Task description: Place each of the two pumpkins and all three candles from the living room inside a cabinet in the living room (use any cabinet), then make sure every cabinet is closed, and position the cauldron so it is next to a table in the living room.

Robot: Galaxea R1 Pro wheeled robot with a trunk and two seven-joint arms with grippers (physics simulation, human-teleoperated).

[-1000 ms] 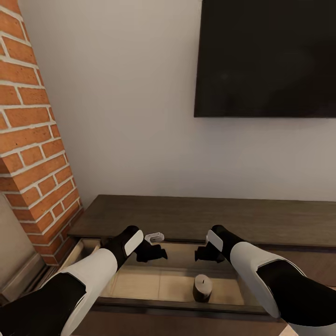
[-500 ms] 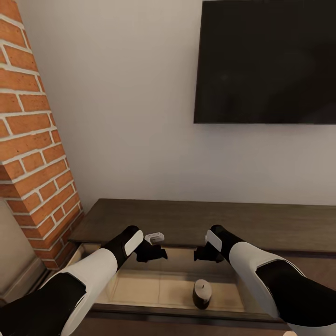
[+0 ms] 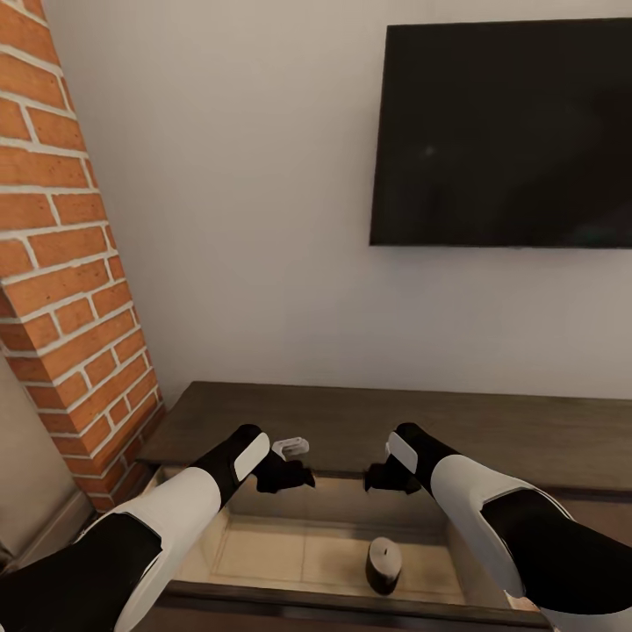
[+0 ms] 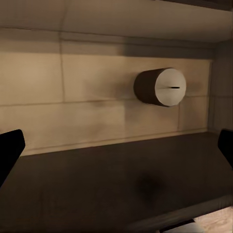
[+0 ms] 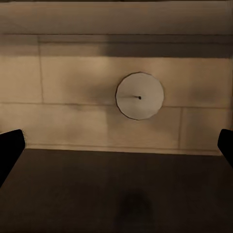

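One candle [image 3: 384, 564] stands upright on the pale floor of the pulled-out drawer [image 3: 281, 555] of the long dark-brown cabinet [image 3: 395, 421]. It is a stubby dark cylinder with a pale flat top, and it also shows in the left wrist view [image 4: 160, 87] and the right wrist view [image 5: 140, 95]. My left gripper [image 3: 297, 478] and right gripper [image 3: 379, 478] hover side by side above the drawer's back part. Both are open and hold nothing. In the wrist views the black fingertips [image 4: 9, 148] [image 5: 10, 145] sit wide apart. The candle lies below and nearer than both grippers.
A brick column [image 3: 61, 263] rises at the left, close to the cabinet's left end. A large black television [image 3: 509, 132] hangs on the white wall above the cabinet. The drawer's dark front rail [image 3: 307, 601] runs across near me.
The whole picture has slid down and a little right, so the camera has moved. Both arms keep their pose and the candle stays where it was in the drawer.
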